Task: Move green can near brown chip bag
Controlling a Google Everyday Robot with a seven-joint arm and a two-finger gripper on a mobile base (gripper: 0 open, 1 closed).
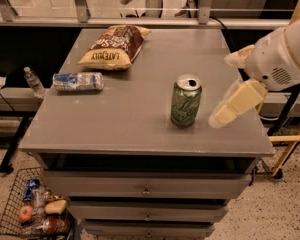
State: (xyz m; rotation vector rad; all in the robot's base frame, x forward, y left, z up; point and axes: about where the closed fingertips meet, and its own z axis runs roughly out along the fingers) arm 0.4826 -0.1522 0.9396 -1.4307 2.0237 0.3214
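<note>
The green can [185, 101] stands upright on the grey table [115, 129], right of the middle, with its silver top and pull tab showing. The brown chip bag [114, 46] lies flat at the back left of the table, well apart from the can. My gripper [223, 91] is over the table's right edge, just right of the can and not touching it. Its pale fingers [236, 104] stand apart, open and empty, pointing toward the can.
A blue-and-silver drink can [78, 81] lies on its side at the table's left edge. Drawers [146, 190] sit below the tabletop. A wire basket [27, 211] of items stands on the floor at lower left. A plastic bottle [34, 82] stands left of the table.
</note>
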